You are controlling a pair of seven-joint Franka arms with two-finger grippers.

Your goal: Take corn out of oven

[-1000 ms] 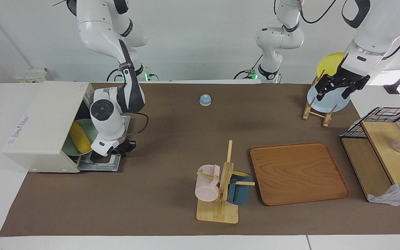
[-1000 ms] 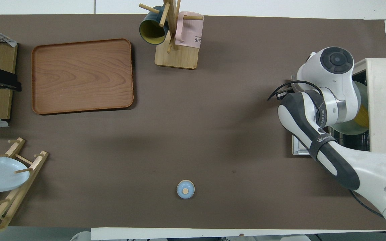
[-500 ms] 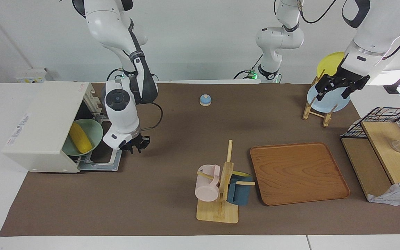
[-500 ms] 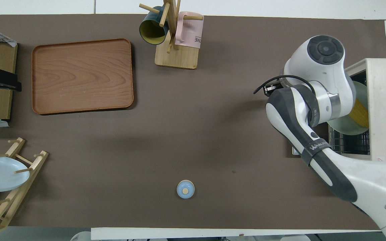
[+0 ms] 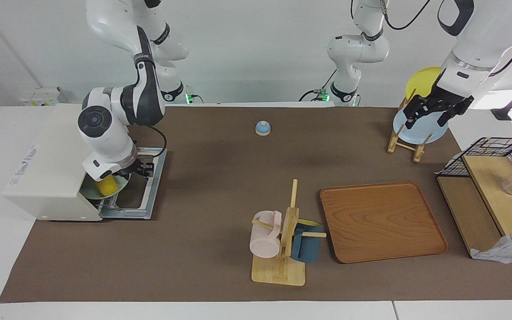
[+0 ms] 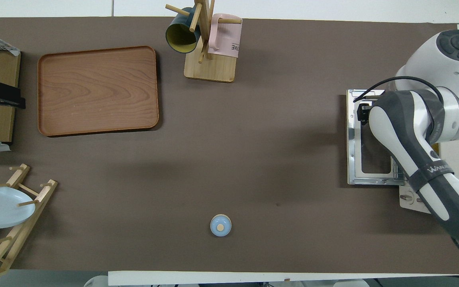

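Note:
The cream-white oven (image 5: 56, 160) stands at the right arm's end of the table, its door (image 5: 142, 198) dropped flat in front of it; the door also shows in the overhead view (image 6: 357, 159). The yellow corn (image 5: 106, 186) lies in a green bowl (image 5: 88, 192) at the oven's mouth, with only its end showing. My right gripper (image 5: 113, 177) is down at the oven's mouth over the open door, beside the corn, its fingers hidden by the wrist. My left gripper (image 5: 431, 116) waits open and empty in the air by the black wire rack.
A mug tree (image 5: 282, 235) with a pink and a blue mug stands mid-table, beside a wooden tray (image 5: 380, 222). A small blue knob (image 5: 262, 128) lies near the robots. A plate rack (image 5: 405, 142) with blue and yellow plates and a black wire rack (image 5: 491, 186) stand at the left arm's end.
My right arm has risen and moved a little toward the oven, and its hand now covers most of the corn and bowl. The left arm has not moved.

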